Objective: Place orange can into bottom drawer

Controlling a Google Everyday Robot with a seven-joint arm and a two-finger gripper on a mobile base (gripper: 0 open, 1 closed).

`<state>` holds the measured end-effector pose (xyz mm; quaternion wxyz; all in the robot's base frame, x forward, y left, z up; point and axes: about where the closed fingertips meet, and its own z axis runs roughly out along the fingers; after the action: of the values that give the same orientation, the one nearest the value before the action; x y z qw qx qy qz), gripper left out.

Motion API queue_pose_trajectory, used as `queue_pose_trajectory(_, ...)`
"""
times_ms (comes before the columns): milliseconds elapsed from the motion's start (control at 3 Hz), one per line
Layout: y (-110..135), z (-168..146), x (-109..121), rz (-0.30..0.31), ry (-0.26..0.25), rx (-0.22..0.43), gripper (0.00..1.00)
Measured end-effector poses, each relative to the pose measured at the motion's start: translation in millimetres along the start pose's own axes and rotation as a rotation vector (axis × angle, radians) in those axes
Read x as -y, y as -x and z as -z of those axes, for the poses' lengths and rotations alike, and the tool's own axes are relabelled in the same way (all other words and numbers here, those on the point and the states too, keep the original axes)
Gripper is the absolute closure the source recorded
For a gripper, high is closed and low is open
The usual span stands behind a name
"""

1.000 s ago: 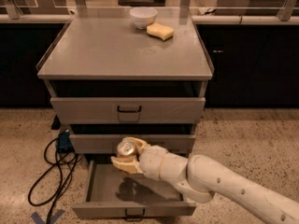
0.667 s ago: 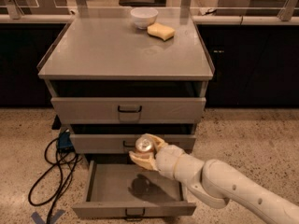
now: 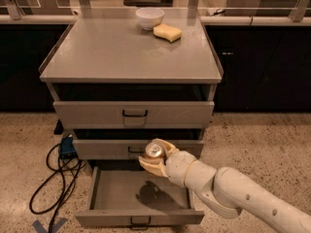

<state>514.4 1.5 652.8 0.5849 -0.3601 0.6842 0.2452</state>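
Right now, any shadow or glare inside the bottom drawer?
Camera view: the tool, gripping the orange can above the open bottom drawer, casts one dark shadow blob on the drawer floor; no glare there, and the remaining floor is evenly lit.

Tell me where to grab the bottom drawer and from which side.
Grip the small dark loop handle centred on the front of the bottom drawer, coming from the front: the loop stands out from the flat panel. The gripper holds the orange can above the open drawer.
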Motion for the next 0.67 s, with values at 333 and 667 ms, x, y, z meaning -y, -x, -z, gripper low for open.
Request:
queue_pose_trajectory(333,-19,-20,2,-0.028,-0.014,0.009,1.0)
queue_pose_trajectory(667,-74,-53,-13,-0.097,-0.053,-0.009,1.0)
